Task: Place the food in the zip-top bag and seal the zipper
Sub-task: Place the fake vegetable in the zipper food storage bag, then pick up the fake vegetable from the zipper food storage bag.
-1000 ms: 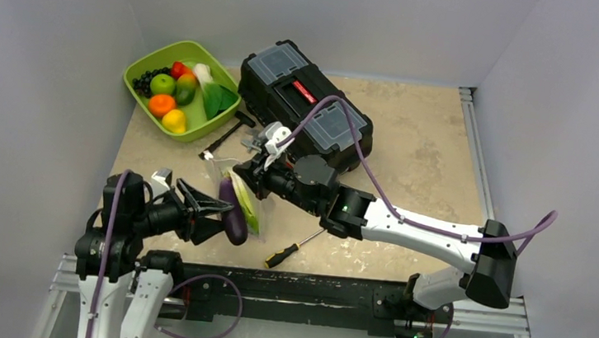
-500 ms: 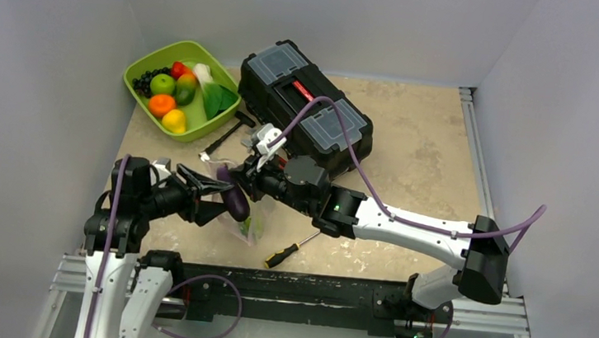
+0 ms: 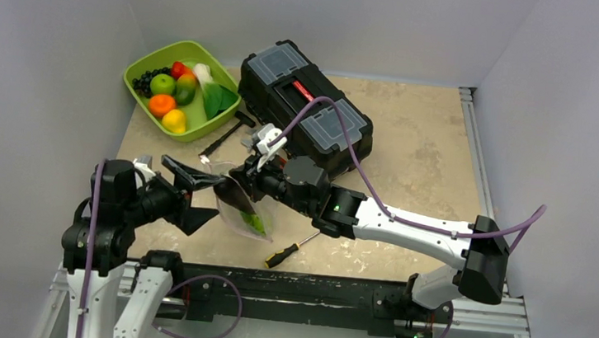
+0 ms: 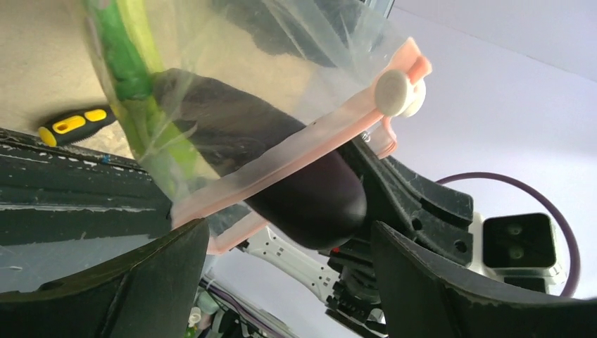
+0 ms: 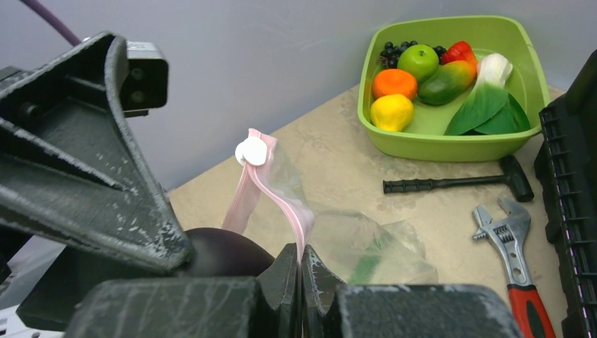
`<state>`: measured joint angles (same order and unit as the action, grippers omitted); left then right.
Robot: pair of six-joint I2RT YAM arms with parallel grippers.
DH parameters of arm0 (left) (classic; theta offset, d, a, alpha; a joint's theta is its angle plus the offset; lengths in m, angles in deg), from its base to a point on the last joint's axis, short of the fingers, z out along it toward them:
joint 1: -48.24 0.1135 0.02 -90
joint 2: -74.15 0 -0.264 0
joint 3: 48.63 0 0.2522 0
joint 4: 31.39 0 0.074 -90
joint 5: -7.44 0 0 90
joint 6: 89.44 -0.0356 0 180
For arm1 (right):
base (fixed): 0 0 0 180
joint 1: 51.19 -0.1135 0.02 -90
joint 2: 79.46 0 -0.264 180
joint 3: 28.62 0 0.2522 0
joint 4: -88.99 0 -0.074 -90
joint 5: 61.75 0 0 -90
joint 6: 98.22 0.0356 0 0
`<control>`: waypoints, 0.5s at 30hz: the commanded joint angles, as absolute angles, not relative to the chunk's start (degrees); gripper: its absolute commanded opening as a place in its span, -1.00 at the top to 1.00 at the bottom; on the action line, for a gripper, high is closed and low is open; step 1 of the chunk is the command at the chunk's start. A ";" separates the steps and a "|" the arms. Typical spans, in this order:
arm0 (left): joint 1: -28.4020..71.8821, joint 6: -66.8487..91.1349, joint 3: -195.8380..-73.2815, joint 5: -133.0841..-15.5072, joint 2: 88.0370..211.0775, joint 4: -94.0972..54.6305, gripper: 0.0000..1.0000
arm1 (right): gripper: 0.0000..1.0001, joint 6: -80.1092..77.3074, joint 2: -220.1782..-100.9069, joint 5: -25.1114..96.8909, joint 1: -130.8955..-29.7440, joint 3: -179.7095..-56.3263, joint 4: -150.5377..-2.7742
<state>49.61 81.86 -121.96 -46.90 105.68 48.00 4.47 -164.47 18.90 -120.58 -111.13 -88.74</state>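
The clear zip-top bag (image 3: 249, 212) hangs over the table from my right gripper (image 5: 300, 266), which is shut on its pink zipper (image 5: 278, 190) strip. A purple eggplant (image 4: 303, 190) lies in the bag's mouth, its rounded end still poking out past the zipper (image 4: 296, 144) toward my left gripper (image 4: 288, 278). That gripper is open, its fingers (image 4: 141, 282) apart from the eggplant on both sides. A green leek (image 4: 134, 91) lies deeper in the bag. The white slider (image 4: 398, 91) sits at one end of the strip. More food, an apple (image 5: 419, 60), an orange (image 5: 394, 81) and others, fills the lime tray.
The lime-green tray (image 3: 135, 79) stands at the back left, a black toolbox (image 3: 307, 103) beside it. A hammer (image 5: 457, 183) and a wrench (image 5: 510, 246) lie between them and the bag. A yellow-handled screwdriver (image 3: 288, 251) lies near the front edge.
My left gripper has opened, let go of the eggplant and risen a little. The eggplant now rests in the bag's mouth. The right gripper still holds the strip.
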 commanded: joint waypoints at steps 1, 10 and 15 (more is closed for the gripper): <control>49.47 83.67 -121.43 -49.80 102.35 52.05 -0.67 | 1.00 5.32 -163.71 18.81 -120.77 -114.74 -91.32; 49.47 64.40 -127.16 -48.16 106.54 48.45 -0.60 | 1.00 5.97 -164.72 19.95 -120.79 -115.75 -91.13; 49.43 51.51 -130.08 -46.88 109.80 46.43 -0.47 | 1.00 6.44 -164.89 20.25 -120.81 -115.84 -91.05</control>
<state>49.61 64.55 -127.71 -48.25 107.82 49.20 5.43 -164.65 19.25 -120.58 -112.51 -87.97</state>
